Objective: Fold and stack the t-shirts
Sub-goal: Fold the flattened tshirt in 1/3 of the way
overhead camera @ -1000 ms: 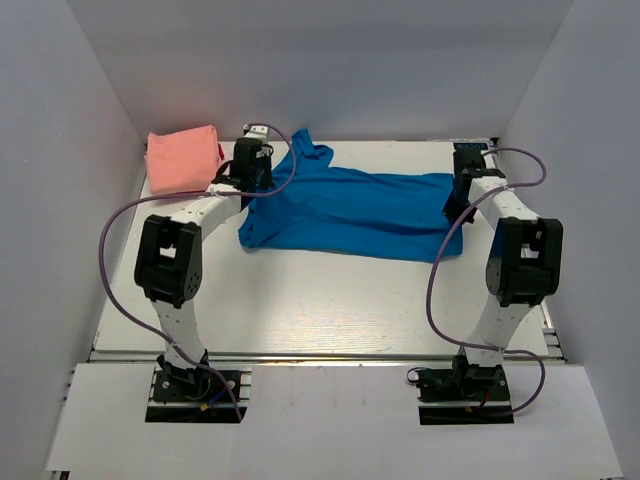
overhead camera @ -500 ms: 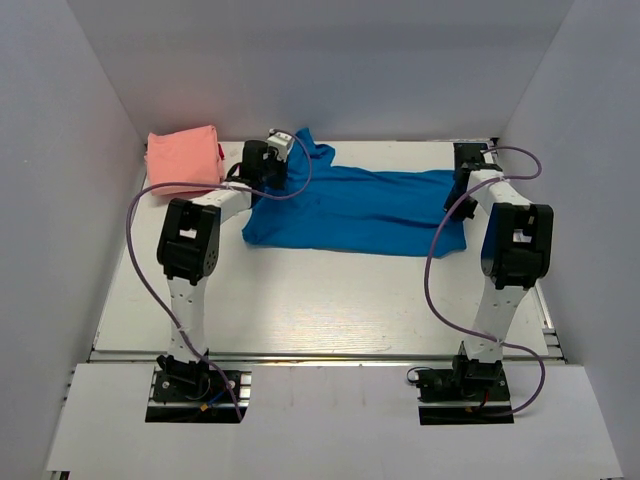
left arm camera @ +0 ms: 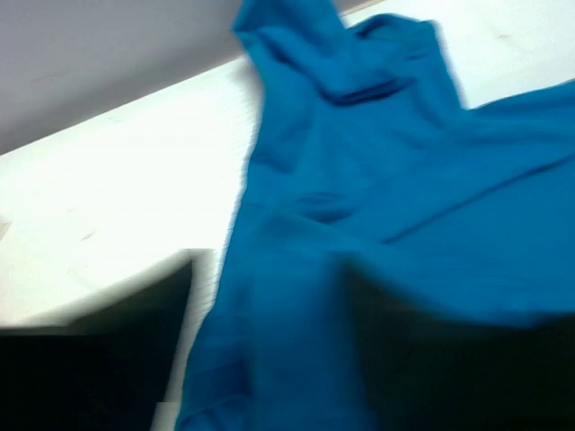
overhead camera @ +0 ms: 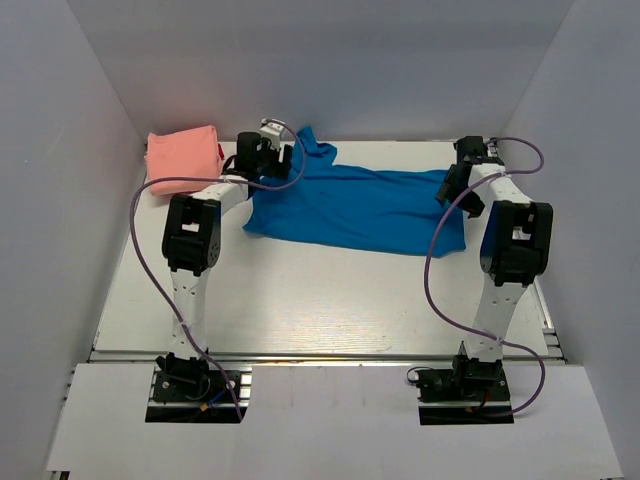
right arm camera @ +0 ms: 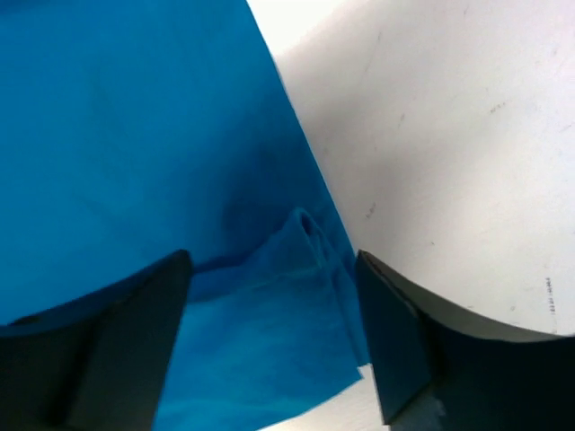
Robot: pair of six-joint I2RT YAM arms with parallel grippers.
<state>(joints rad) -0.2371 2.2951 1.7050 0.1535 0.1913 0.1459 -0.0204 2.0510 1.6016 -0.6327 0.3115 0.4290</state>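
Observation:
The bright blue t-shirt (overhead camera: 350,205) lies as a long band across the back of the table (overhead camera: 300,300), collar end at the left. The salmon-pink t-shirt (overhead camera: 183,158) sits folded in the back left corner. My left gripper (overhead camera: 284,160) hovers over the blue shirt's collar end; in the left wrist view its jaws stand wide, with blue cloth (left arm camera: 377,162) lying loose beneath the left gripper (left arm camera: 269,359). My right gripper (overhead camera: 450,190) is at the shirt's right end, and in the right wrist view that gripper (right arm camera: 269,346) is open over a rumpled corner of the blue shirt (right arm camera: 269,305).
Grey walls enclose the table on three sides, close behind both grippers. A metal rail (overhead camera: 320,356) runs along the near edge by the arm bases. Purple cables (overhead camera: 435,260) loop off both arms.
Both grippers have gone from shut on the blue shirt's ends to open, letting the cloth drop. The left gripper has shifted toward the back right; the shirt lies slightly farther back.

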